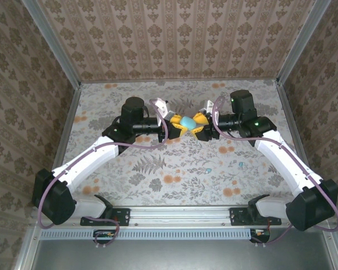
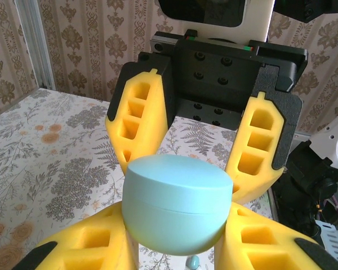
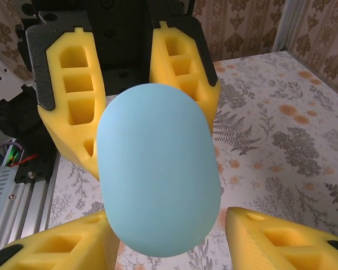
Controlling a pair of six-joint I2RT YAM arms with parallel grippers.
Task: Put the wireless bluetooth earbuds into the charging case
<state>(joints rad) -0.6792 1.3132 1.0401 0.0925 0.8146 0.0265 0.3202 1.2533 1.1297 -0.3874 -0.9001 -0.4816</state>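
The two arms meet over the middle of the tabletop (image 1: 158,169), and the light blue charging case (image 1: 187,122) is in the air between them. The case is egg-shaped and its lid is closed; in the left wrist view a thin seam runs around it.

The left pincer (image 1: 177,126) grips the charging case. In the left wrist view its yellow foam fingers (image 2: 84,247) press against the lower part of the case from both sides.

The right pincer (image 1: 198,125) comes from the opposite side and is open around the same case. In the right wrist view one of its fingers (image 3: 281,236) stands apart from the case with a clear gap, while the other finger is just beside the case; I cannot tell if that one touches.

The earbuds are not in the case. In the top view a small blue earbud (image 1: 240,164) and a small mint earbud (image 1: 209,169) lie on the tabletop, near the right arm and well apart from the case. They are too small to describe further. In the left wrist view a small mint-coloured bud lies on the tabletop below the held case.
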